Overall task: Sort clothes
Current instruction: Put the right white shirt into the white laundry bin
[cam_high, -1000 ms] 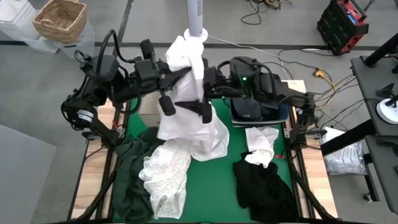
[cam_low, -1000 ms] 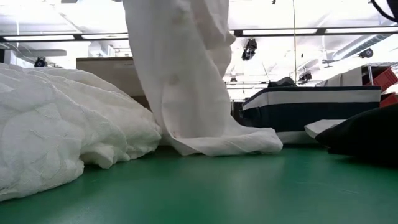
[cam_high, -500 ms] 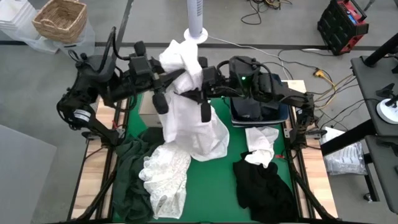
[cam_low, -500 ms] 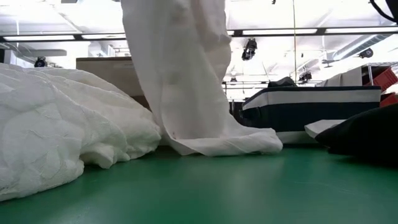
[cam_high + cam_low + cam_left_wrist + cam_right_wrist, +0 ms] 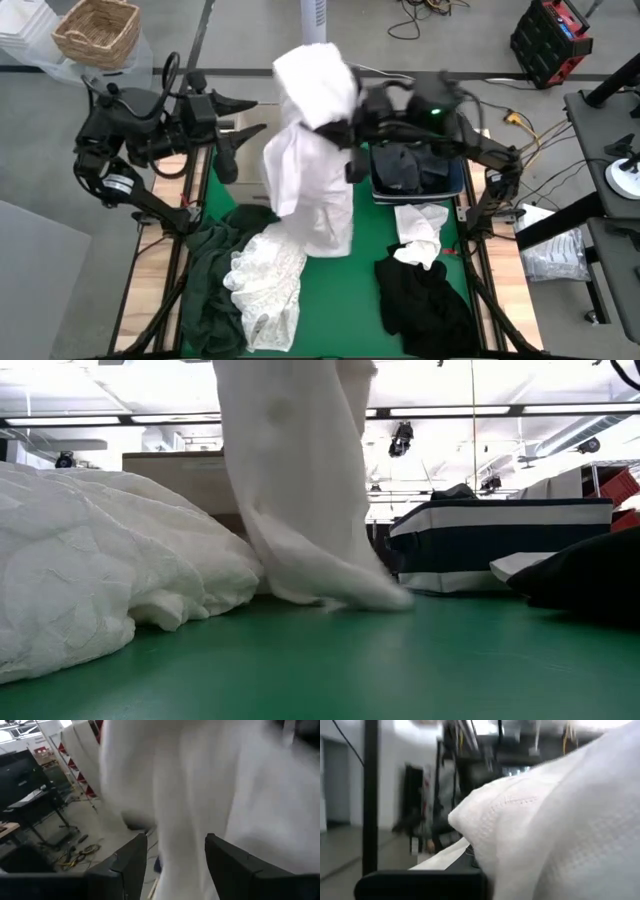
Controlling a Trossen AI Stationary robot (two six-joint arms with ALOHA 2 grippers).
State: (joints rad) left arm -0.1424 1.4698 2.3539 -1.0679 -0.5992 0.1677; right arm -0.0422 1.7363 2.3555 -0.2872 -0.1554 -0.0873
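Note:
A large white garment (image 5: 310, 160) hangs over the middle of the green mat (image 5: 360, 290) from my right gripper (image 5: 338, 125), which is shut on its upper part. Its lower end (image 5: 335, 585) rests on the mat. My left gripper (image 5: 175, 865) stands open just left of the garment (image 5: 200, 795), which fills the view ahead of its fingers; I see no touch. On the mat lie a white lace garment (image 5: 265, 285), a dark green one (image 5: 208, 280), a black one (image 5: 420, 295) and a small white one (image 5: 420, 225). My right gripper is shut on the white garment's bunched upper part (image 5: 318, 95), coming level from the table's right. The cloth (image 5: 560, 820) covers the fingers, so the place of contact is hidden. The garment hangs below in loose folds, its lower end on the mat.
A navy bin (image 5: 415, 172) with dark clothes stands at the far right of the mat, seen as a dark box with a white stripe (image 5: 500, 545) in the low view. A beige box (image 5: 175, 475) stands behind the hanging garment. A wicker basket (image 5: 97, 30) sits on pale plastic storage.
My left gripper has opened, let go of the white garment and drawn back toward the table's left edge. My right gripper has shut on the garment's top and risen. The garment's top has swung rightward, and its trailing hem has slid in along the mat.

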